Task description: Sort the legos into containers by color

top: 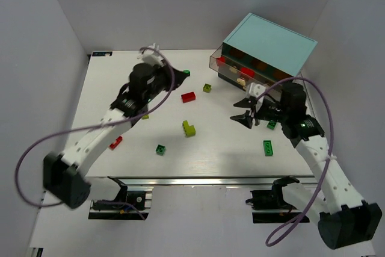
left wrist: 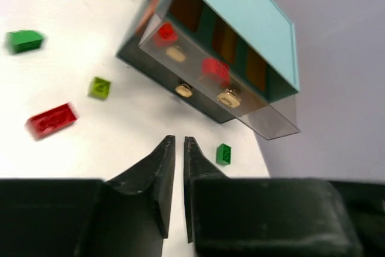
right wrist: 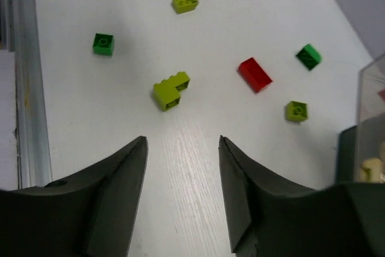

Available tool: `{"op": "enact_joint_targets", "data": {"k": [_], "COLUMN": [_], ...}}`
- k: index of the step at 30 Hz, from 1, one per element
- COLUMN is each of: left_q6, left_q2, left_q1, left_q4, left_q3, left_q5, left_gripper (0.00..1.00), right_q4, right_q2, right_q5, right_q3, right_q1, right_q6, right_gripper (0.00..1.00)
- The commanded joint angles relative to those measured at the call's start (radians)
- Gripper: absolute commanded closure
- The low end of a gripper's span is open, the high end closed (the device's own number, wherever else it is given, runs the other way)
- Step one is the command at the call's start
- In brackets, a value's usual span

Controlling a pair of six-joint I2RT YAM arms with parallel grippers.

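Legos (top: 188, 96) on table (top: 228, 148): red 2 | green 4 | lime 3

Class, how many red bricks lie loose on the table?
2. One red brick lies near the centre; the other red brick lies beside the left arm. Arms may hide more.

Red, green and lime legos (top: 188, 96) lie scattered near pulled-out smoky drawers (left wrist: 267, 117) holding red bricks (left wrist: 215, 68).

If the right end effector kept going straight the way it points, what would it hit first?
Most likely the lime L-shaped lego, lying just ahead of the right end effector; depth is hard to judge.
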Motion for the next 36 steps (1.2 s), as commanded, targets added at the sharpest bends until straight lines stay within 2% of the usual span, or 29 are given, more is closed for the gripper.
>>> {"op": "enact_joint_targets", "data": {"k": [1, 2, 4, 5, 7, 8, 11, 13, 16, 20, 22, 25, 36], "left_q6": [0.069, 0.059, 0.030, 0.026, 0.006, -0.006, -0.060, -0.063, -0.042, -0.023, 0.007, 0.013, 0.038], "left_q2": [-0.260, -0.315, -0.474, -0.519, -0.640, -0.674, -0.769, -0.835, -0.909, -1.025, -1.042, -1.066, -1.076], "left_q1": [0.015, 0.015, 0.015, 0.015, 0.015, 0.015, 0.015, 0.015, 0.005, -0.004, -0.004, -0.004, -0.004], "left_q4": [-0.201, -0.285, -0.382, -0.474, -0.600, -0.637, -0.772, -0.806, -0.809, -0.812, -0.782, -0.777, -0.737], "left_q3": [-0.163, -0.200, -0.284, -0.304, -0.338, -0.343, -0.344, -0.355, -0.398, -0.459, -0.459, -0.473, -0.492], "left_q5": [-0.159, -0.226, -0.309, -0.387, -0.452, -0.478, -0.497, -0.506, -0.534, -0.566, -0.509, -0.502, -0.479], "left_gripper": [0.75, 0.63, 0.39, 0.24, 0.07, 0.03, 0.02, 0.02, 0.02, 0.02, 0.02, 0.02, 0.02], "right_q4": [0.011, 0.004, -0.040, -0.055, -0.097, -0.115, -0.198, -0.251, -0.259, -0.371, -0.407, -0.445, -0.392], "right_q2": [0.092, 0.161, 0.244, 0.331, 0.468, 0.517, 0.710, 0.836, 0.992, 1.191, 1.287, 1.386, 1.530], "right_q5": [0.028, 0.068, 0.195, 0.227, 0.276, 0.280, 0.307, 0.341, 0.382, 0.401, 0.404, 0.421, 0.494], "right_q3": [0.060, 0.102, 0.162, 0.194, 0.291, 0.328, 0.480, 0.596, 0.752, 0.983, 1.110, 1.228, 1.284], "right_q1": [0.088, 0.150, 0.232, 0.293, 0.347, 0.359, 0.396, 0.401, 0.395, 0.393, 0.392, 0.393, 0.392], "right_q6": [-0.109, -0.131, -0.217, -0.244, -0.338, -0.373, -0.542, -0.653, -0.694, -0.742, -0.749, -0.757, -0.734], "right_gripper": [0.44, 0.35, 0.25, 0.15, 0.11, 0.11, 0.11, 0.11, 0.11, 0.11, 0.11, 0.11, 0.11]}}
